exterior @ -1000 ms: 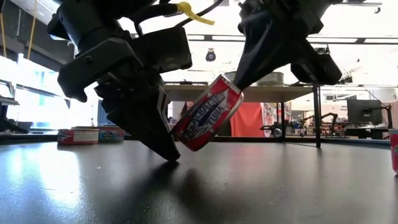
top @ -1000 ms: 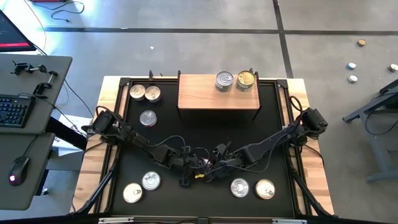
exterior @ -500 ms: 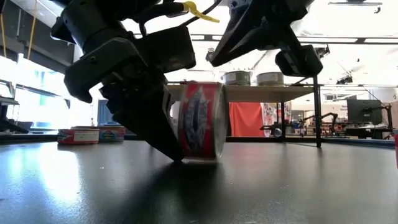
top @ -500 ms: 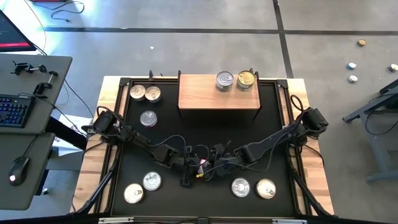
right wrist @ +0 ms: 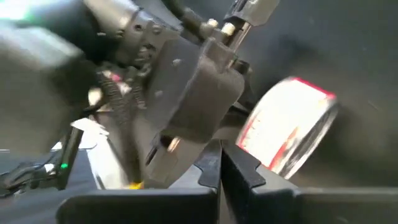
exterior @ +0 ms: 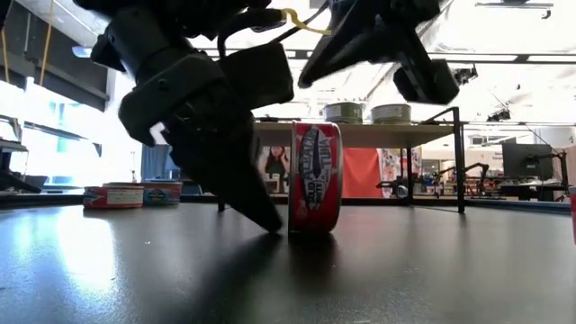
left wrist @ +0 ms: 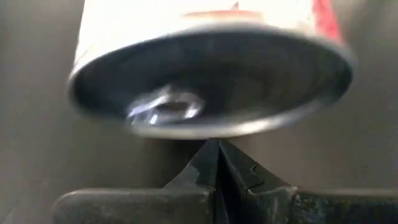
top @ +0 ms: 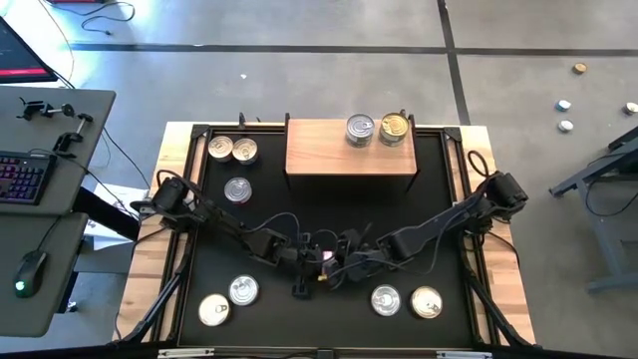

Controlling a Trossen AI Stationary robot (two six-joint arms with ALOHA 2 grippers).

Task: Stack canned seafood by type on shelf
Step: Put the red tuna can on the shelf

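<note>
Across your workspace lies the black mat-covered table (top: 329,209) with its pale wooden border, standing on a grey concrete floor marked with dark lines; to your left sits a grey desk (top: 40,199) with a keyboard (top: 22,178) and mouse (top: 30,269), and a few loose tins (top: 565,105) lie on the floor far to the right. Level across the mat you see a bright hall with ceiling lights and a red panel (exterior: 358,173) beyond. At the far middle of the table stands the shelf (top: 351,148), a light-brown wooden board on thin dark legs, with a silver-lidded can (top: 360,128) and a gold-lidded can (top: 395,127) side by side on its right part. Three cans (top: 231,150) rest on the mat left of the shelf, two more (top: 228,299) near the front left and two (top: 405,300) near the front right. Both dark arms meet at the middle front. Between them a red-labelled can (exterior: 315,178) stands on its edge on the mat, with white and blue lettering too warped to read. Your left gripper (exterior: 270,216) is clenched, fingers pressed together, its tip on the mat just beside that can and holding nothing. Your right gripper (right wrist: 219,163) is also clenched and empty, raised above and beside the can. Cables and a yellow tie (exterior: 295,18) hang over the can.
</note>
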